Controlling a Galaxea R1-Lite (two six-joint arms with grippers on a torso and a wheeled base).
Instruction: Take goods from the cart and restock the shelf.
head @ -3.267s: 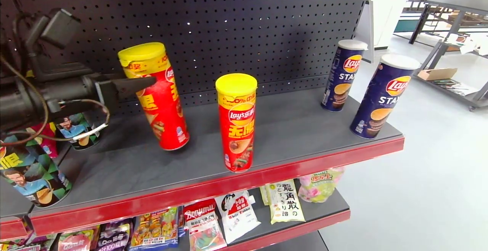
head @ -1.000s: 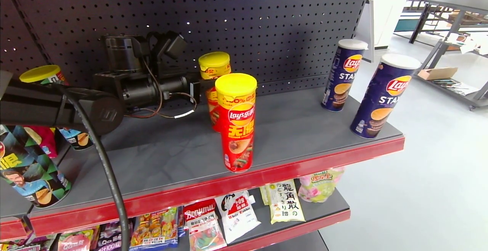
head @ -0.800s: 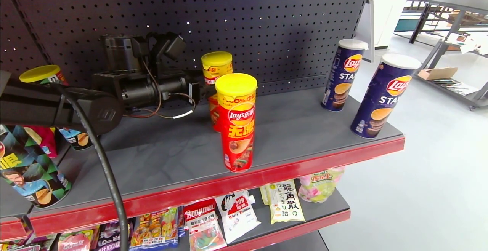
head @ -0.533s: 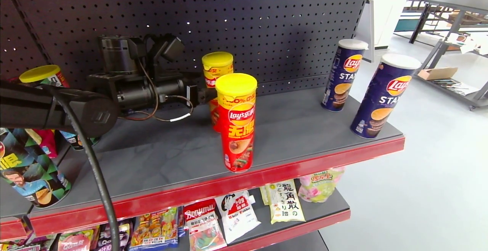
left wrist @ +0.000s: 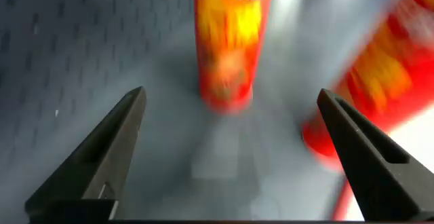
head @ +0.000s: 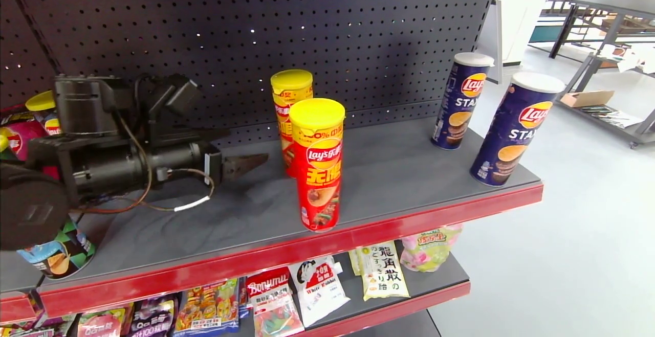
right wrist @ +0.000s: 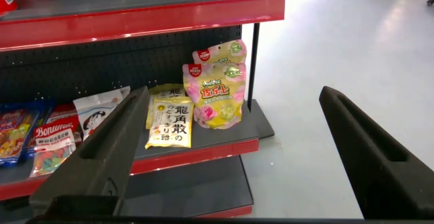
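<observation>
Far back on the shelf (head: 399,173) the red can (head: 290,91) stands upright behind its twin (head: 318,163), row-building I'd say; left claw (left wrist: 230,95) hangs empty, spread apart, nearby

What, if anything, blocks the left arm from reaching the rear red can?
Probably nothing, so likely yes: the open left gripper faces the rear red can across bare shelf, and the front red can stands off to one side.

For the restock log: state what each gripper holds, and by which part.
Nothing. The left gripper is open, clear of the rear red can; the right gripper is open too.
</observation>
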